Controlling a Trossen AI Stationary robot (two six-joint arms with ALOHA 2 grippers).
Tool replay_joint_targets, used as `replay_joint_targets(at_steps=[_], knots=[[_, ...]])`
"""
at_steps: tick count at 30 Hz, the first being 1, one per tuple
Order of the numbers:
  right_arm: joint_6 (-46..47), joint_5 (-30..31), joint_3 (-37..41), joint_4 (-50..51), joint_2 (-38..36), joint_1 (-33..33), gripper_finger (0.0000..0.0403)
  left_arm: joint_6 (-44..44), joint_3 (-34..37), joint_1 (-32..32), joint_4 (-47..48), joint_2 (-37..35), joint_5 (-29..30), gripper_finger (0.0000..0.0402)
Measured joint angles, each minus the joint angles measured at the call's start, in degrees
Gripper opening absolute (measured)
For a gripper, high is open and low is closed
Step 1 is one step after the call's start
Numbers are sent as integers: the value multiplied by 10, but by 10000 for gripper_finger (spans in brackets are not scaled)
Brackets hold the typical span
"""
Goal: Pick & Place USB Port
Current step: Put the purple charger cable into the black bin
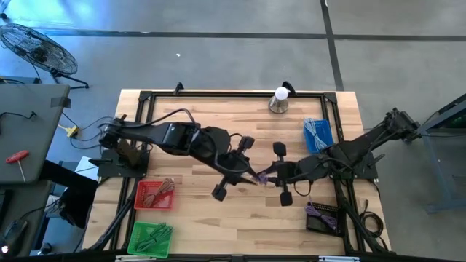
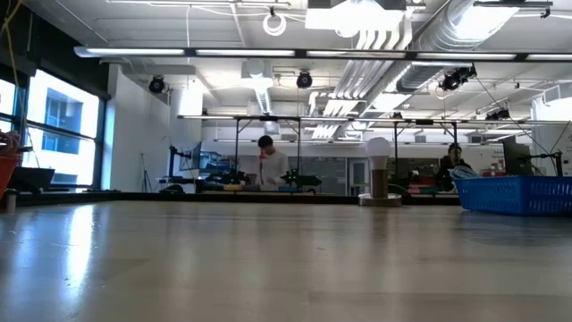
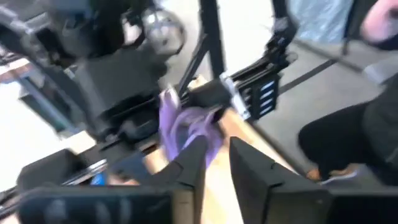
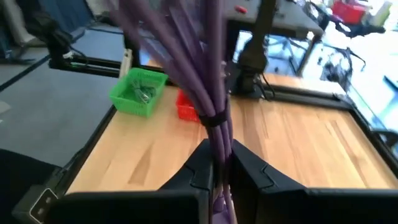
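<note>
From the high view I have both arms meeting over the middle of the table (image 1: 218,222), and the purple cable bundle (image 1: 263,177) hangs between the left gripper (image 1: 242,173) and the right gripper (image 1: 271,177). To me this is a handover in mid-air, so the pick is done and the place is still ahead. The red bin (image 1: 154,194), green bin (image 1: 151,239) and blue basket (image 1: 318,134) all stand well apart from the fingers, as does the dark tray (image 1: 324,217) holding more purple cables near the right arm.

The low view shows only bare tabletop, the white bulb on its stand, the blue basket, a red bin's edge and the room behind, so the cable is off the table.

In the left wrist view, my left fingers (image 3: 193,163) stand slightly parted, the purple bundle just at their tips; I judge they are letting go, not gripping.

In the right wrist view, the right fingers (image 4: 202,165) are clenched on the bundle just below its black tie (image 4: 214,119), strands rising straight up from the tips. What remains is carrying it to a container and releasing.
</note>
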State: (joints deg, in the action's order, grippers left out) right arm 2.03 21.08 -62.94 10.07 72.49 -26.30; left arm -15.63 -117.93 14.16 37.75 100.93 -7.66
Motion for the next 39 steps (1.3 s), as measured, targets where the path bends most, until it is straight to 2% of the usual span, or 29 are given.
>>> replay_joint_targets(at_steps=[7,11,15,21,25,32,39], knots=[[79,48,0,83,-4,-12,18,54,-3,20,1,-11,-40,157],[197,81,0,201,-18,-43,18,73,-3,33,48,-11,-33,206],[356,89,0,313,-32,-90,18,79,-3,47,125,-11,-23,233],[554,44,0,372,-35,-177,18,114,4,63,201,-11,11,239],[686,38,0,387,-35,-245,18,121,12,74,203,-11,38,239],[940,12,0,428,4,-359,18,135,16,80,203,-10,43,239],[1077,-71,0,464,73,-411,18,149,16,81,198,-9,57,239]])
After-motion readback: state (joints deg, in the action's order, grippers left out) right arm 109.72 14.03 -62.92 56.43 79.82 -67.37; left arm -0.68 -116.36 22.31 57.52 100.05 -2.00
